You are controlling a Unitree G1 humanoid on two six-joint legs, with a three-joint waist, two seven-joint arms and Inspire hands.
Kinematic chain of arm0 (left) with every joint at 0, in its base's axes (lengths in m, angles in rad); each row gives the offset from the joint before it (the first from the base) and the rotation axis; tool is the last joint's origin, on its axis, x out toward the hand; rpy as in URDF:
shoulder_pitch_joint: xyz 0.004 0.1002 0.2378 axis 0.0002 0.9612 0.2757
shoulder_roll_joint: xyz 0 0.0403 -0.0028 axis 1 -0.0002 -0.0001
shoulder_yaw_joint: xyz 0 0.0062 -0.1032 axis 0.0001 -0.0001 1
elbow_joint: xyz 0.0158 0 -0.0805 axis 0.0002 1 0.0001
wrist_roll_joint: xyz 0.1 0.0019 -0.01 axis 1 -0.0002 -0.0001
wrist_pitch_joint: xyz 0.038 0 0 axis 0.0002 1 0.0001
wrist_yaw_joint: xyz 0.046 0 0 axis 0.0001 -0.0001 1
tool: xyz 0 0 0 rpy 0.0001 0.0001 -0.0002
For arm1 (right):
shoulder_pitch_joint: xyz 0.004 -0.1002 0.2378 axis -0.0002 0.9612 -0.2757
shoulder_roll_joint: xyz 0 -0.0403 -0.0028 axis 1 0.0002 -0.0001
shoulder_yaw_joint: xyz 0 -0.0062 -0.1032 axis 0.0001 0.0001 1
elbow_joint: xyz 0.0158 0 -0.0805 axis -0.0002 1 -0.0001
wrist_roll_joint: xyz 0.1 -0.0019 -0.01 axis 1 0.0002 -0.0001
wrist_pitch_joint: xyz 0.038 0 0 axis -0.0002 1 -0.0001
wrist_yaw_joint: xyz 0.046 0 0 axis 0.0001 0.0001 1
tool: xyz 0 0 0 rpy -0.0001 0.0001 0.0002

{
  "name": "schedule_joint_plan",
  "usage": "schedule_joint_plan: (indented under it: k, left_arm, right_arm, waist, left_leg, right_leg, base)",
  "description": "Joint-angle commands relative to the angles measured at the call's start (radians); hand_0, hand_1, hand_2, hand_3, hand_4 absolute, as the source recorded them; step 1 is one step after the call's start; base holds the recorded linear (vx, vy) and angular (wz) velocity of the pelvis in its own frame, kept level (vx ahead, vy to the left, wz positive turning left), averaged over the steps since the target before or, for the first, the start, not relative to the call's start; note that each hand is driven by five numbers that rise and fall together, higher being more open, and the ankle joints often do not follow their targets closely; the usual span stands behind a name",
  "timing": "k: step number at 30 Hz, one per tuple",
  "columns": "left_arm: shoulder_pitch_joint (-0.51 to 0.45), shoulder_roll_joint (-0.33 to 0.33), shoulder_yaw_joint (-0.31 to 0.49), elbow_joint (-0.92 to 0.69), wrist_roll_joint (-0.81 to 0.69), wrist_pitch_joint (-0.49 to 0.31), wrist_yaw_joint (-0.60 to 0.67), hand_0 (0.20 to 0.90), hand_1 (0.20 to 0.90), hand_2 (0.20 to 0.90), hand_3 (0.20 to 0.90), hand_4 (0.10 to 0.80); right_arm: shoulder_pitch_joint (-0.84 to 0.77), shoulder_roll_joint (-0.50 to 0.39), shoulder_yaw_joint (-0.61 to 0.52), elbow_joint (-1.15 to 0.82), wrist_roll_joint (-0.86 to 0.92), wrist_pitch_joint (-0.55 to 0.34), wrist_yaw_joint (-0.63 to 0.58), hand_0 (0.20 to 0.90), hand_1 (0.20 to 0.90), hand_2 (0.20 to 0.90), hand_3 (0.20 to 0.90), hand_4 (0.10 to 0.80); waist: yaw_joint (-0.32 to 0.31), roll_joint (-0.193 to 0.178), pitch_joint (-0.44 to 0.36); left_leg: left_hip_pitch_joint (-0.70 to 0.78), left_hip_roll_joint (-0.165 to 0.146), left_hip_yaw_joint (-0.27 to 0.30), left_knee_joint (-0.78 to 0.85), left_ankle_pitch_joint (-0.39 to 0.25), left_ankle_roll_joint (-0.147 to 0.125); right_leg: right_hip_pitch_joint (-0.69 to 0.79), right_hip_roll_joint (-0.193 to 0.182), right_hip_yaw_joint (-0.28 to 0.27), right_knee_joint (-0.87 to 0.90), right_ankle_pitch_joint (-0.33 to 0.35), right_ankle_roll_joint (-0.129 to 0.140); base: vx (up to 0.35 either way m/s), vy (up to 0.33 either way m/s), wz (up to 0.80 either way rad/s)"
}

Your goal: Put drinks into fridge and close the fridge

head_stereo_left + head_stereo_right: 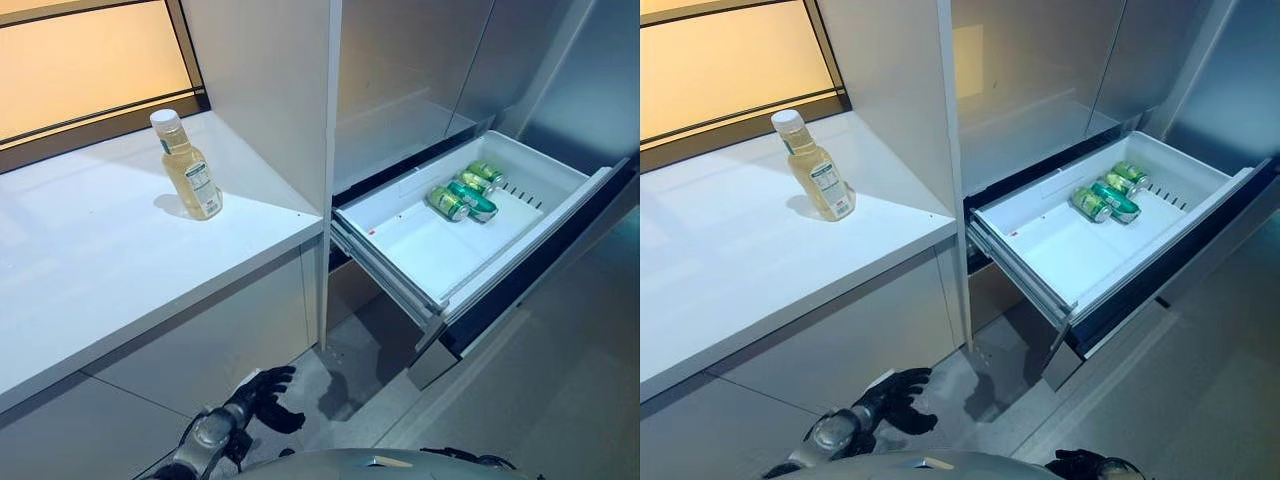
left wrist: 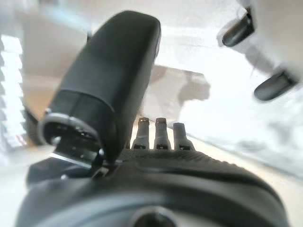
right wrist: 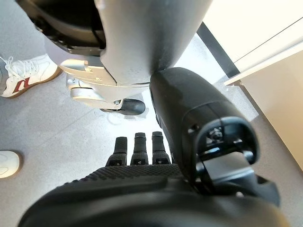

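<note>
A pale yellow drink bottle point(image 1: 190, 170) with a white cap stands upright on the white counter point(image 1: 100, 270), near its right end. To the right, the fridge's lower drawer point(image 1: 430, 250) is pulled out, with four green cans point(image 1: 465, 195) lying at its far end. My left hand point(image 1: 262, 395) hangs low in front of the counter's cabinet, well below the bottle, open and empty; its wrist view shows relaxed fingers point(image 2: 161, 135). My right hand point(image 1: 1085, 464) just shows at the lower edge, open with straight fingers point(image 3: 139, 149) and holding nothing.
A tall white panel point(image 1: 270, 90) separates the counter from the fridge. The fridge's upper doors point(image 1: 420, 70) are closed above the drawer. A window point(image 1: 80, 60) runs behind the counter. A person's white shoes point(image 3: 23, 75) stand on the grey floor behind me.
</note>
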Motion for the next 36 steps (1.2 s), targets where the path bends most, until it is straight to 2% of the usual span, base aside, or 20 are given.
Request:
schedule_joint_plan:
  k: [1, 5, 7, 8, 10, 13, 18, 20, 22, 25, 32, 36]
  left_arm:
    - [-0.133, 0.008, -0.033, -0.094, 0.054, -0.106, 0.025, 0.9, 0.9, 0.9, 0.9, 0.8]
    - [-0.172, 0.036, -0.052, -0.224, 0.063, -0.097, 0.03, 0.9, 0.9, 0.9, 0.9, 0.8]
    - [-0.181, 0.062, -0.092, -0.282, 0.073, -0.187, 0.064, 0.9, 0.9, 0.9, 0.9, 0.8]
    - [-0.172, 0.068, -0.094, -0.292, 0.038, -0.126, 0.042, 0.9, 0.9, 0.9, 0.9, 0.8]
    - [-0.14, 0.099, -0.091, -0.352, 0.08, -0.19, 0.065, 0.9, 0.9, 0.9, 0.9, 0.8]
    - [-0.12, 0.144, -0.079, -0.467, 0.101, -0.224, 0.085, 0.9, 0.9, 0.9, 0.9, 0.8]
    - [-0.12, 0.23, 0.002, -0.749, 0.058, -0.189, 0.034, 0.9, 0.9, 0.9, 0.9, 0.8]
    - [-0.123, 0.255, 0.04, -0.851, -0.01, -0.169, -0.021, 0.9, 0.9, 0.9, 0.9, 0.8]
    - [-0.118, 0.267, 0.091, -0.96, -0.159, -0.138, -0.109, 0.9, 0.9, 0.9, 0.9, 0.8]
    - [-0.115, 0.281, 0.12, -1.024, -0.234, -0.132, -0.14, 0.9, 0.9, 0.9, 0.9, 0.8]
    - [-0.119, 0.304, 0.186, -1.121, -0.307, -0.138, -0.152, 0.9, 0.9, 0.9, 0.9, 0.8]
    - [-0.124, 0.307, 0.256, -1.168, -0.387, -0.143, -0.143, 0.9, 0.9, 0.9, 0.9, 0.8]
  right_arm:
    - [-0.019, -0.015, 0.061, -0.013, -0.034, 0.008, 0.054, 0.9, 0.9, 0.9, 0.9, 0.8]
    - [-0.018, -0.015, 0.061, -0.019, -0.035, 0.013, 0.053, 0.9, 0.9, 0.9, 0.9, 0.8]
    - [-0.017, -0.007, 0.058, -0.012, -0.035, 0.003, 0.05, 0.9, 0.9, 0.9, 0.9, 0.8]
    - [-0.015, -0.004, 0.056, -0.01, -0.035, -0.004, 0.047, 0.9, 0.9, 0.9, 0.9, 0.8]
    - [-0.008, -0.003, 0.05, -0.023, -0.022, -0.009, 0.035, 0.9, 0.9, 0.9, 0.9, 0.8]
    - [0.002, 0.0, 0.042, -0.044, -0.017, -0.011, 0.018, 0.9, 0.9, 0.9, 0.9, 0.8]
    - [0.025, 0.008, 0.027, -0.071, -0.002, -0.011, -0.01, 0.9, 0.9, 0.9, 0.9, 0.8]
    - [0.034, 0.014, 0.021, -0.062, 0.006, -0.022, -0.017, 0.9, 0.9, 0.9, 0.9, 0.8]
    - [0.041, 0.017, 0.016, -0.053, 0.018, -0.035, -0.02, 0.9, 0.9, 0.9, 0.9, 0.8]
    - [0.045, 0.019, 0.013, -0.05, 0.023, -0.037, -0.023, 0.9, 0.9, 0.9, 0.9, 0.8]
    - [0.053, 0.018, 0.013, -0.046, 0.034, -0.049, -0.02, 0.9, 0.9, 0.9, 0.9, 0.8]
    - [0.057, 0.02, 0.015, -0.044, 0.043, -0.056, -0.021, 0.9, 0.9, 0.9, 0.9, 0.8]
  waist:
    - [-0.001, 0.022, 0.009]
    - [-0.001, 0.023, 0.006]
    - [0.002, 0.023, 0.002]
    - [0.005, 0.023, 0.002]
    - [0.013, 0.027, 0.015]
    - [0.018, 0.032, 0.029]
    - [0.032, 0.039, 0.035]
    - [0.04, 0.04, 0.03]
    - [0.05, 0.038, 0.027]
    - [0.056, 0.037, 0.023]
    - [0.069, 0.034, 0.017]
    - [0.08, 0.031, 0.012]
  left_leg:
    - [0.008, -0.016, 0.033, 0.006, -0.093, 0.026]
    - [0.005, -0.016, 0.033, 0.006, -0.094, 0.027]
    - [-0.002, -0.016, 0.031, 0.006, -0.093, 0.028]
    - [-0.005, -0.016, 0.031, 0.006, -0.094, 0.028]
    - [-0.01, -0.016, 0.024, 0.006, -0.09, 0.028]
    - [-0.013, -0.019, 0.015, 0.006, -0.088, 0.03]
    - [-0.019, -0.025, -0.004, 0.006, -0.084, 0.033]
    - [-0.021, -0.025, -0.011, 0.006, -0.083, 0.034]
    - [-0.024, -0.026, -0.019, 0.006, -0.082, 0.033]
    - [-0.026, -0.027, -0.025, 0.006, -0.08, 0.032]
    - [-0.03, -0.031, -0.039, 0.006, -0.079, 0.036]
    - [-0.035, -0.034, -0.05, 0.006, -0.079, 0.036]
  right_leg:
    - [-0.091, 0.0, -0.005, 0.047, 0.054, 0.081]
    - [-0.09, -0.003, -0.01, 0.043, 0.056, 0.083]
    - [-0.096, -0.001, -0.007, 0.042, 0.056, 0.082]
    - [-0.098, -0.001, -0.007, 0.041, 0.055, 0.081]
    - [-0.101, -0.002, -0.012, 0.044, 0.053, 0.079]
    - [-0.102, -0.004, -0.016, 0.046, 0.052, 0.077]
    - [-0.095, -0.008, -0.029, 0.038, 0.053, 0.076]
    - [-0.092, -0.01, -0.035, 0.034, 0.054, 0.077]
    - [-0.09, -0.011, -0.042, 0.03, 0.054, 0.076]
    - [-0.09, -0.011, -0.045, 0.029, 0.057, 0.076]
    - [-0.091, -0.011, -0.047, 0.026, 0.059, 0.072]
    - [-0.09, -0.011, -0.048, 0.021, 0.061, 0.069]
  base:
    - [0.0, 0.0, 0.0]
    - [0.0, 0.0, 0.0]
    - [0.0, 0.0, 0.0]
    - [-0.054, -0.013, 0.0]
    - [-0.06, 0.002, -0.01]
    - [-0.052, 0.026, 0.02]
    - [-0.02, 0.014, 0.04]
    - [0.004, -0.01, 0.07]
    - [0.0, -0.016, 0.15]
    - [0.001, -0.011, 0.08]
    - [-0.002, -0.005, 0.03]
    - [0.0, 0.0, 0.0]
